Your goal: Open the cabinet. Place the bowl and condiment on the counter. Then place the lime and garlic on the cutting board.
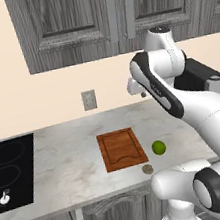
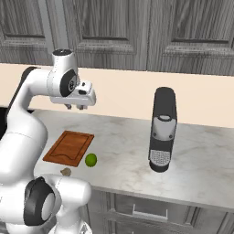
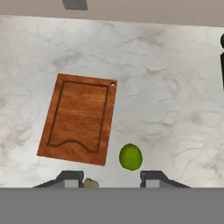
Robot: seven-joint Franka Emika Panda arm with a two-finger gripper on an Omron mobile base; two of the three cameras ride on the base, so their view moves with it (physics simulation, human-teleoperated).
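Cabinet point(image 1: 72, 22) doors shut; opening step pending. Gripper point(image 2: 75, 107) high over counter point(image 1: 70, 164), fingers parted, empty. Lime point(image 3: 130, 156), garlic point(image 1: 147, 169) near front edge, off board point(image 3: 78, 118). Next: reach up for door.

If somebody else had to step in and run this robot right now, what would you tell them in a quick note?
Gripper: jaws apart, holding nothing, hanging high above the counter and looking down on the cutting board.
Cabinet: doors shut; the bowl and condiment are presumably inside it.
Cutting board: bare, flat on the counter right of the cooktop.
Lime: on the counter just off the board's right edge, not on it.
Garlic: on the counter near the front edge, beside the lime.
Coffee machine: stands further right.
Done: nothing yet.
Left: open the cabinet, take out bowl and condiment, then move lime and garlic onto the board.
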